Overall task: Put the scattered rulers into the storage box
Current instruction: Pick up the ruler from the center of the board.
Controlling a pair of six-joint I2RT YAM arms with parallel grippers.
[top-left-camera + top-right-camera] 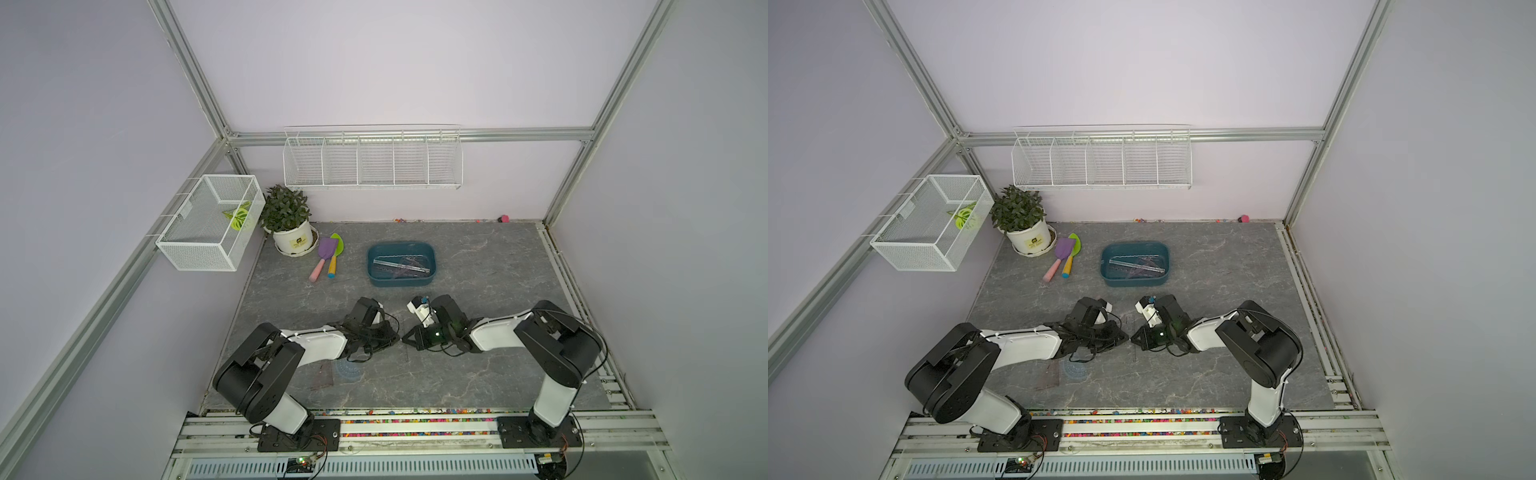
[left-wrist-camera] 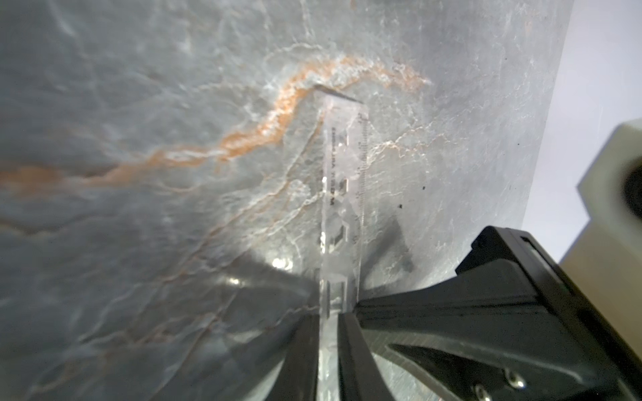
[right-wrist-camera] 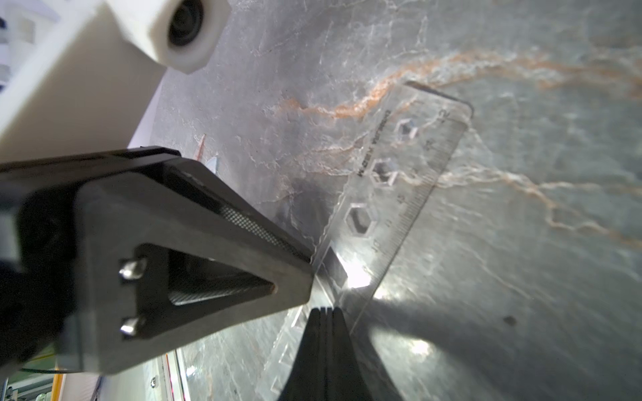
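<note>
**Sorting out a clear ruler short of the box**

Found clear ruler well short of the box, on its arm-base side, tilted between two meeting tips. Seen left gripper straddling the ruler's flat faces, fingers a narrow way apart; squeezing or merely bracketing, cannot tell. Seen right gripper clamped fully together, tips against the ruler's long edge; pinching a sliver of it or only nudging, cannot tell. Counted several rulers already inside the box. Spotted a brownish triangle and a bluish protractor flat on the table, farther from the box than the grippers.

Handling, judged: very light and thin, stiff along the length yet springy. Slick hard plastic, prone to slipping or pivoting in a pinch. Hard to pry off a flat top. See-through, so easy to misjudge. Best taken across the flat faces near mid-length, never by the far end, to stop swinging. Likely fine dropped from low over the box, laid lengthwise to fit.
</note>
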